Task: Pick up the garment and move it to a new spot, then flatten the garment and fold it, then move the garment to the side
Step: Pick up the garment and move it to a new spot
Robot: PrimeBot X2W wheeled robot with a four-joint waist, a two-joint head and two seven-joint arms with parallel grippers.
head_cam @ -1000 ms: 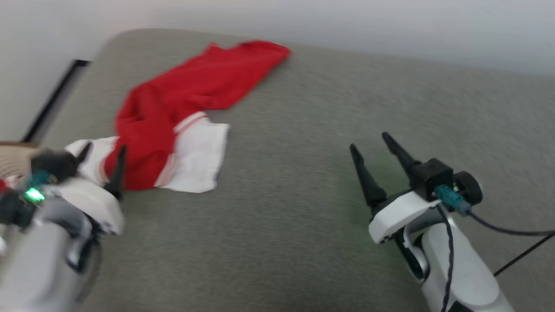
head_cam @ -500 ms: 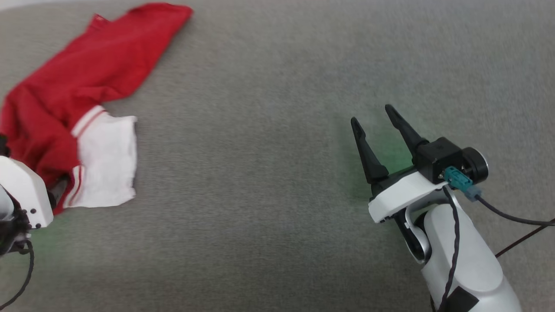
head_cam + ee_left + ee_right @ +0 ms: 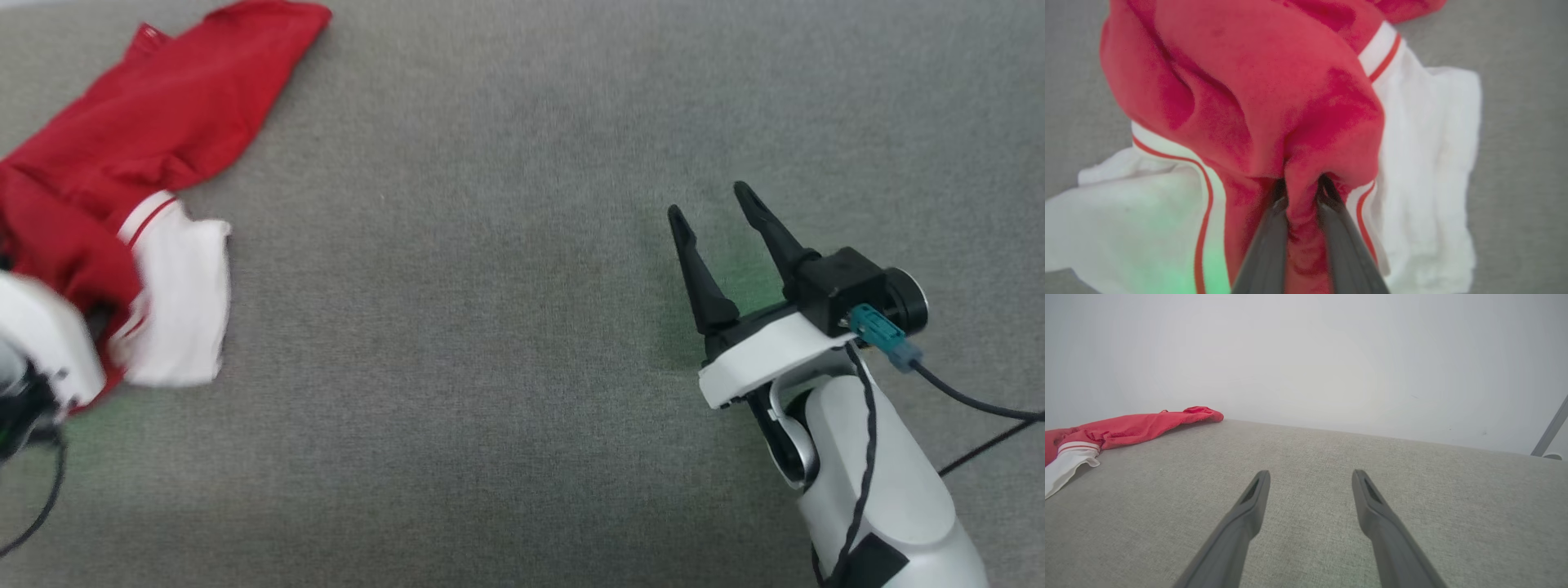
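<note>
a: what is the setting?
b: a grey, woven, fabric-covered tabletop (image 3: 522,367) stretches out before the robot. the right wrist view adds a plain pale wall (image 3: 1306,355) behind its far edge.

a: where is the clothing?
b: a soft bright-red fabric garment (image 3: 163,122) with white cuffs lies crumpled at the far left of the tabletop. its long axis runs on a slant, from the cuffs at the robot's near left up and away toward the far edge. one white cuff panel (image 3: 184,302), edged with thin red stripes, lies spread beside the red bulk.

a: which arm is on it?
b: the left gripper (image 3: 1301,185). in its wrist view the jaws are narrow, pinched on a raised ridge of red cloth between the two cuffs, at the garment's near end. in the head view that gripper is a blurred white shape at the left edge.

a: and the other arm?
b: the right gripper (image 3: 709,200) hovers over bare grey, well apart from the garment, jaws spread wide and holding nothing. the garment lies off to its left.

a: what does the next move turn on?
b: probably this: the hold is at one end, so a lift should let the long red body trail below the jaws. the open grey toward the middle looks like the place to carry it.
</note>
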